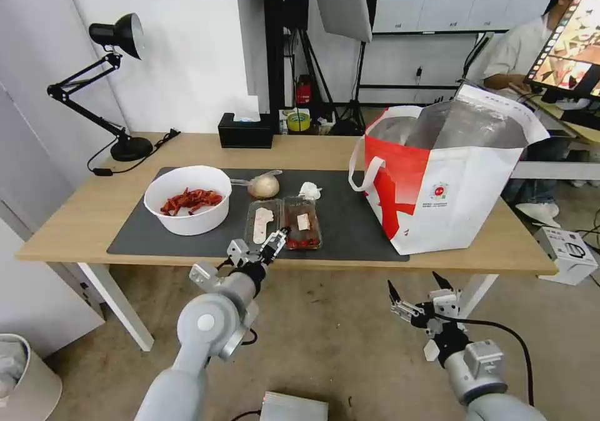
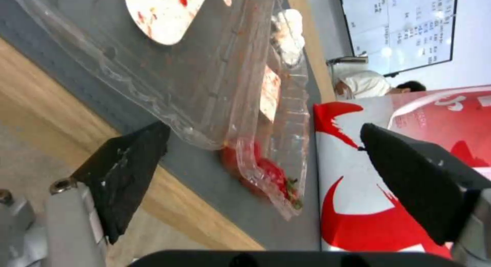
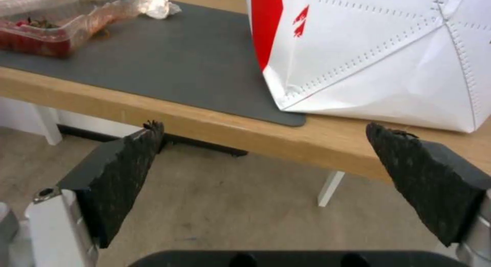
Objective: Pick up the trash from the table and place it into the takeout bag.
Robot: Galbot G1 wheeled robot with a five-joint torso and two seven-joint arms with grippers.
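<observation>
The trash lies on the dark mat [image 1: 350,221] of the table [image 1: 81,212]. A white bowl [image 1: 187,199] of red scraps stands at the left. Beside it are a clear bag with a pale lump [image 1: 264,185] and a crumpled tissue [image 1: 309,190]. The clear hinged tray [image 1: 284,221] lies open near the front edge. My left gripper [image 1: 275,241] is open at that tray's near edge, and the tray [image 2: 220,86] sits between and just beyond its fingers. The takeout bag [image 1: 444,177] stands open on the right. My right gripper [image 1: 419,287] hangs open below the table's front edge, in front of the bag [image 3: 378,52].
A black tissue box [image 1: 245,130] and a black desk lamp [image 1: 115,84] stand at the table's back. A white bin [image 1: 25,377] is on the floor at the left, a small box [image 1: 569,252] at the right. A person sits behind the bag.
</observation>
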